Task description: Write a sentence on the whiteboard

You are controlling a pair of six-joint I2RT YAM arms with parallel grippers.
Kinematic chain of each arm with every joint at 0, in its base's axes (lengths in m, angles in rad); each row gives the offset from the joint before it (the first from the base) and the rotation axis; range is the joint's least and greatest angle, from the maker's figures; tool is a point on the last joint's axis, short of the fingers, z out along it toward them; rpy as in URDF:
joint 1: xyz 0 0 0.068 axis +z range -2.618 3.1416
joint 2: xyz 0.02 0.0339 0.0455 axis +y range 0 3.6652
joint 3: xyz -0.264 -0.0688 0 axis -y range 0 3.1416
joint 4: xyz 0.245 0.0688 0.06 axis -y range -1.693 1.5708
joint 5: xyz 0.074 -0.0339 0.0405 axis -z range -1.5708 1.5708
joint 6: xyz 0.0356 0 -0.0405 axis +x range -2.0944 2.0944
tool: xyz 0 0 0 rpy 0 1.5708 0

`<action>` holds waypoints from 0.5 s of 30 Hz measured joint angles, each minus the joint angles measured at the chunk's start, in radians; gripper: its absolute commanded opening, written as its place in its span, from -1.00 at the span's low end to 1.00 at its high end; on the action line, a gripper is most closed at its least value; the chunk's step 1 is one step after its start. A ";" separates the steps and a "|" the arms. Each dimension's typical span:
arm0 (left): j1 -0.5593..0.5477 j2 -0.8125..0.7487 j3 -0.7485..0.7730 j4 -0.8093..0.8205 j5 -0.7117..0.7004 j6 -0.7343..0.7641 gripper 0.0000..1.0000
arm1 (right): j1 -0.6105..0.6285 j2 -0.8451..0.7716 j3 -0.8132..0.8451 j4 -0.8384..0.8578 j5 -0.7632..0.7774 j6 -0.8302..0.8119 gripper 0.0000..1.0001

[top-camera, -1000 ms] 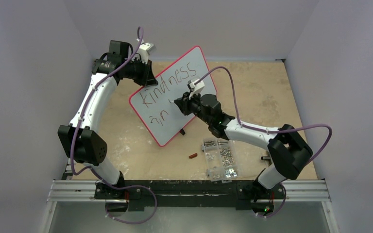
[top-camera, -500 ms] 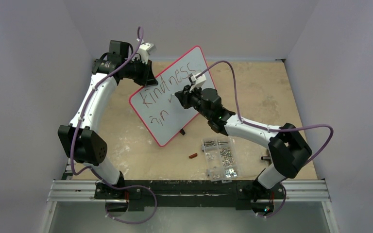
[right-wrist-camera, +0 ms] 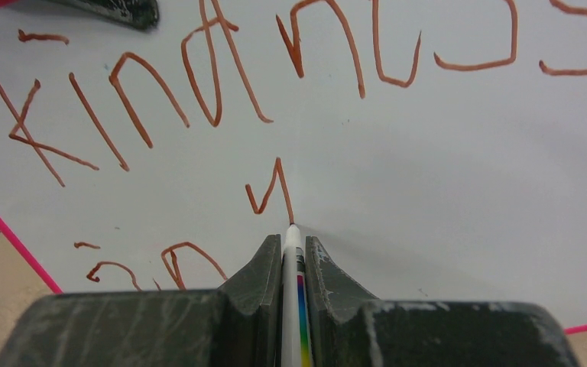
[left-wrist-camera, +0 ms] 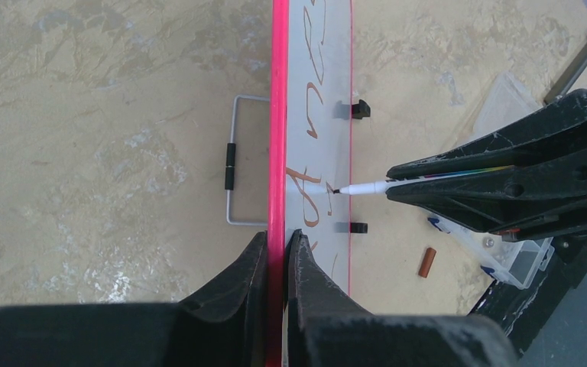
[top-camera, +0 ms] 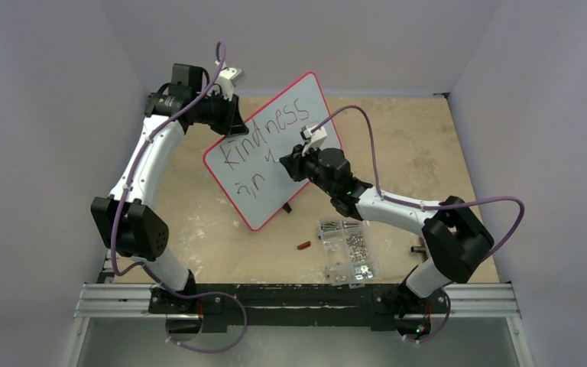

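The whiteboard [top-camera: 264, 180], white with a red-pink rim, stands tilted on the table. My left gripper [top-camera: 231, 116] is shut on its top rim, which shows edge-on in the left wrist view [left-wrist-camera: 278, 115] between my fingertips [left-wrist-camera: 278, 238]. My right gripper [top-camera: 285, 163] is shut on a white marker [right-wrist-camera: 292, 256] whose tip touches the board [right-wrist-camera: 443, 168]. The sentence reads "kindness" [right-wrist-camera: 214, 76], "in" [right-wrist-camera: 172, 260] and a fresh "y" [right-wrist-camera: 273, 191]; the marker tip sits at the end of the y's tail. The marker also shows in the left wrist view [left-wrist-camera: 363, 187].
A clear compartmented screw box [top-camera: 345, 248] lies near the front right. A small brown cap [top-camera: 303, 245] lies left of it. A dark cylinder [top-camera: 418, 248] lies by the right arm. A wire stand [left-wrist-camera: 233, 160] props the board from behind. Walls close in on three sides.
My right gripper moved up the board with the marker and came back down. A "y" now shows after "in". The left gripper and the board have not moved.
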 measured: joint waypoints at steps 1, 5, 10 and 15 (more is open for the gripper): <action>0.000 0.000 0.000 0.000 0.000 0.000 -1.00 | 0.000 -0.002 -0.010 0.001 -0.003 0.003 -1.00; 0.000 0.000 0.000 0.000 0.001 0.000 -1.00 | 0.000 -0.010 -0.052 0.000 -0.026 0.022 -1.00; 0.000 0.000 0.000 -0.001 0.001 0.000 -1.00 | 0.000 -0.011 -0.079 -0.003 -0.055 0.048 -1.00; 0.000 0.000 0.000 -0.001 0.002 0.000 -1.00 | 0.002 -0.011 -0.079 -0.003 -0.079 0.057 -1.00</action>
